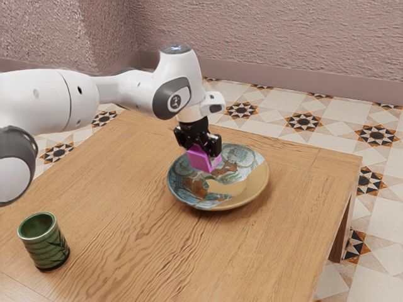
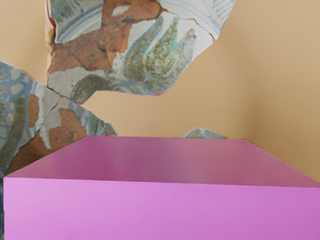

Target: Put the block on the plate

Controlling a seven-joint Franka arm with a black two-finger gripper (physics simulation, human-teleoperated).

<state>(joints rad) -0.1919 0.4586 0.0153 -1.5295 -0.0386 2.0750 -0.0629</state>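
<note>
Rough pinkish walls [image 1: 271, 31] and a patterned tile floor [image 1: 302, 121] lie behind the wooden tabletop [image 1: 126, 189]; on it, taking the plate [image 1: 247, 190] as the centre of a clock seen in the exterior view, a green cup [image 1: 45, 242] stands well apart at about eight o'clock, and the white arm [image 1: 135, 91] reaches in from about ten; the black tool [image 1: 203, 151] has its fingers parted by the width of the pink block [image 1: 201, 161] and appears to grip it from two sides; the block is over the plate, towards eleven o'clock from its middle, looking tilted in the exterior view; whether its underside touches the plate, I cannot tell; so the picking up and the carrying look done, and the task seems near its end; what is left, I judge, is any last lowering, then letting go and backing the tool away so the block rests there alone
</note>
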